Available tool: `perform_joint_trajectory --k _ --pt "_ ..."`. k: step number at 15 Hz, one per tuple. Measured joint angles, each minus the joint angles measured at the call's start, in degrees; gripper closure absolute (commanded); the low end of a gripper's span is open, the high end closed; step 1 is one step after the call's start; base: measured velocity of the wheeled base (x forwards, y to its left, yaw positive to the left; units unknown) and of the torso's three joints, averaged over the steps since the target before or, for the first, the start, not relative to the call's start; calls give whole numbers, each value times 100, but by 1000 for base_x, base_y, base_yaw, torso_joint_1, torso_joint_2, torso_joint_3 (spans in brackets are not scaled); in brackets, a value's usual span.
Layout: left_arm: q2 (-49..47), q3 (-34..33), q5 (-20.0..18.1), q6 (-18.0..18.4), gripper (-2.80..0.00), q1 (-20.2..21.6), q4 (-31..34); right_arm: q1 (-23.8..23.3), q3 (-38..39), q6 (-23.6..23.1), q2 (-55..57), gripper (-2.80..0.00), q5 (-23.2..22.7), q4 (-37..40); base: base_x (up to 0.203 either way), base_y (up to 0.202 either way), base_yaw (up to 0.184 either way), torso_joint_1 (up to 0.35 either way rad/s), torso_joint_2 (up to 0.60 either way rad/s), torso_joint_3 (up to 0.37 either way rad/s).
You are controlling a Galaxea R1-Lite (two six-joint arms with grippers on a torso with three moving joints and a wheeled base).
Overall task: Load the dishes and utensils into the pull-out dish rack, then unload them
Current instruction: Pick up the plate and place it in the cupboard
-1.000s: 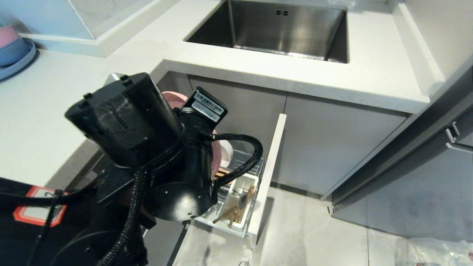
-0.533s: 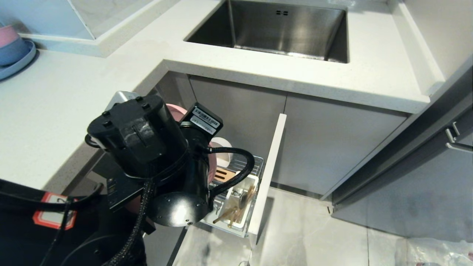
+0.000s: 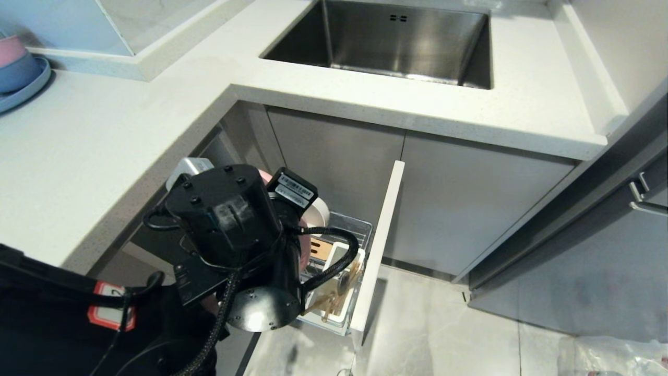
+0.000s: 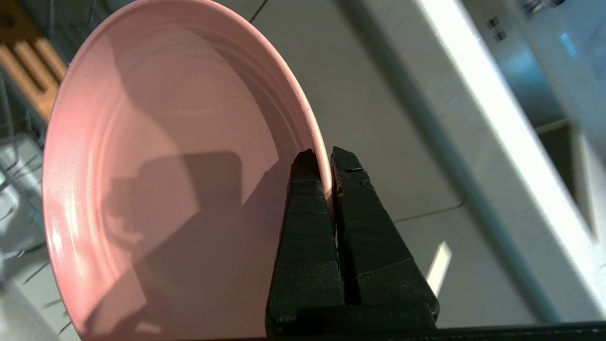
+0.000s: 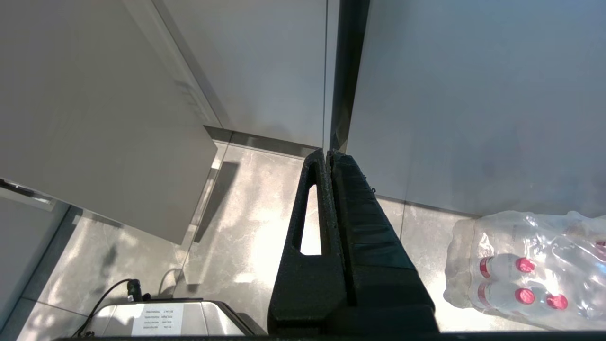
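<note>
My left gripper (image 4: 324, 158) is shut on the rim of the salmon-pink plate (image 4: 165, 166), which stands on edge. The slotted wooden strip (image 4: 28, 71) shows past the plate's far rim. In the head view my left arm's black wrist (image 3: 224, 219) hangs over the pull-out dish rack (image 3: 360, 230) and hides most of the plate. The cream-white bowl (image 3: 319, 211) stands in the rack. The chopsticks (image 3: 326, 304) and the spoon (image 3: 343, 284) sit in the white utensil cup (image 3: 336, 258). My right gripper (image 5: 326, 154) hangs parked and shut over the floor.
The rack's pale front panel (image 3: 383, 235) juts out over the tiled floor. Above are the white counter (image 3: 78, 146) and the steel sink (image 3: 396, 42); a blue plate with stacked bowls (image 3: 18, 73) sits far left. A pack of water bottles (image 5: 530, 270) lies on the floor.
My left arm has come down and to the right, carrying the pink plate lower toward the rack. The rack's contents have not moved.
</note>
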State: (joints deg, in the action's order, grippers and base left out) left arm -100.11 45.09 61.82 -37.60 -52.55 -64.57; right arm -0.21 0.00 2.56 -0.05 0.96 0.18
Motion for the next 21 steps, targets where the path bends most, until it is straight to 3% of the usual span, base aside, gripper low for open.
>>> perform_joint_trajectory --k 2,8,12,21 --pt "-36 -168 -8 -253 0 -1 4 -1 0 0 0 0 0 0 0 0 0 0 0 0" --pt "-124 -257 -186 -49 0 43 7 -4 0 0 0 0 0 -2 0 0 0 0 0 0" --pt "-224 -288 -228 -217 0 226 -67 -1 0 0 0 0 0 0 0 0 0 0 0 0" --pt "-675 -638 -493 -334 0 400 -1775 -4 0 -2 0 0 0 0 0 0 0 0 0 0"
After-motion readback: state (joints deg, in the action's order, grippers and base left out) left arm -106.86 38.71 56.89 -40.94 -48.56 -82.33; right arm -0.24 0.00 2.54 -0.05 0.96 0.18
